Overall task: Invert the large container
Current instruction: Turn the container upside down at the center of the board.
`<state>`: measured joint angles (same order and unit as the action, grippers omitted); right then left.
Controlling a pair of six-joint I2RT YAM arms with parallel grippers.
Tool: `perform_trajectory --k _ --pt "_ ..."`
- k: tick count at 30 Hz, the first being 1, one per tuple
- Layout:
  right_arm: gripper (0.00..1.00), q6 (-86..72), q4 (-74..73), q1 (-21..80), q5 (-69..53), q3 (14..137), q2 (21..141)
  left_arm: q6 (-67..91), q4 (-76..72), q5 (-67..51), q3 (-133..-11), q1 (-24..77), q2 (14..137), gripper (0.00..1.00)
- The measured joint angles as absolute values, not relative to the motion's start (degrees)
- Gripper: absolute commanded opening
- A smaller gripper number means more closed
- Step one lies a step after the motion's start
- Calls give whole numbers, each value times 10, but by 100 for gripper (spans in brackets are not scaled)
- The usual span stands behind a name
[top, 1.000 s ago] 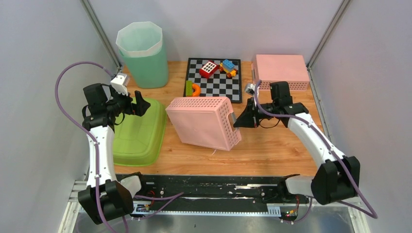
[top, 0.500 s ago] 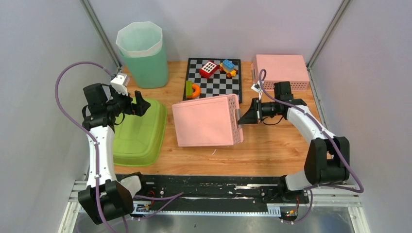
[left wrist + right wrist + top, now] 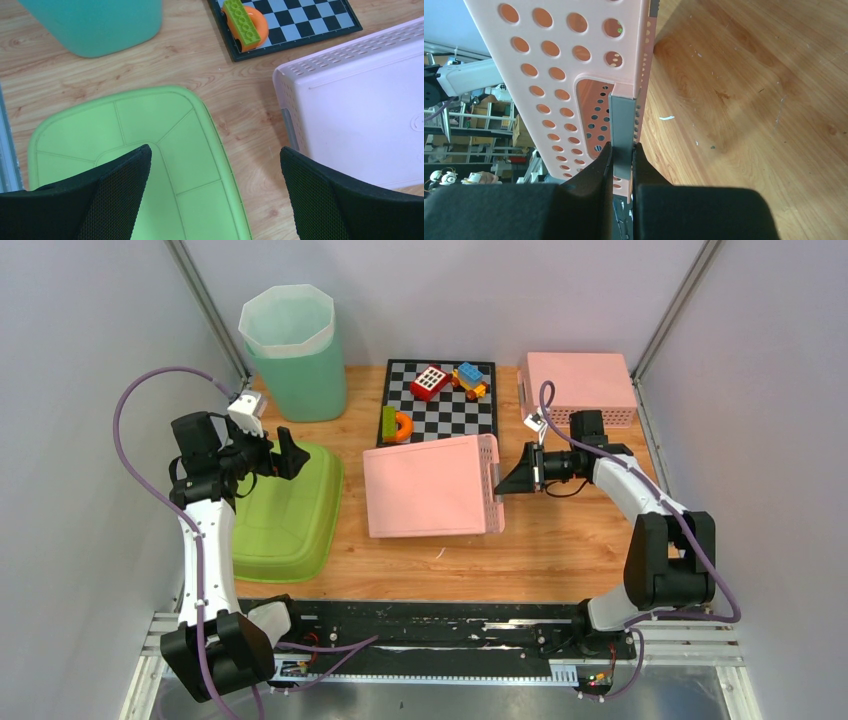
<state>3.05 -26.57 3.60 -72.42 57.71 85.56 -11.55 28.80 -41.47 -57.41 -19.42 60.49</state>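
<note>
Just left of the right hand, which was clamped on its rim, the large container was tilted, its gripped end held up off the tabletop. The flip looked nearly done, with only the lowering and release left. The left hand hovered spread apart.

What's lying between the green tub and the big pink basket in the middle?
Nothing. Only a narrow strip of bare wooden table separates the green tub and the pink basket; the overhead view and the left wrist view both show it.
</note>
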Motion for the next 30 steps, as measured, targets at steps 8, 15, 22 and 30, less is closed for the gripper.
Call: perform_trajectory --k 8,15,22,30 --pt "2 29 -259 36 -724 567 853 -116 288 -420 -574 -194 605 100" --pt "2 29 -248 36 -719 555 832 -116 288 -424 -574 -194 605 100" --pt "2 39 -241 44 -710 550 804 -116 288 -425 -574 -194 603 100" --pt "2 59 -231 76 -692 547 765 -116 288 -431 -574 -194 602 100"
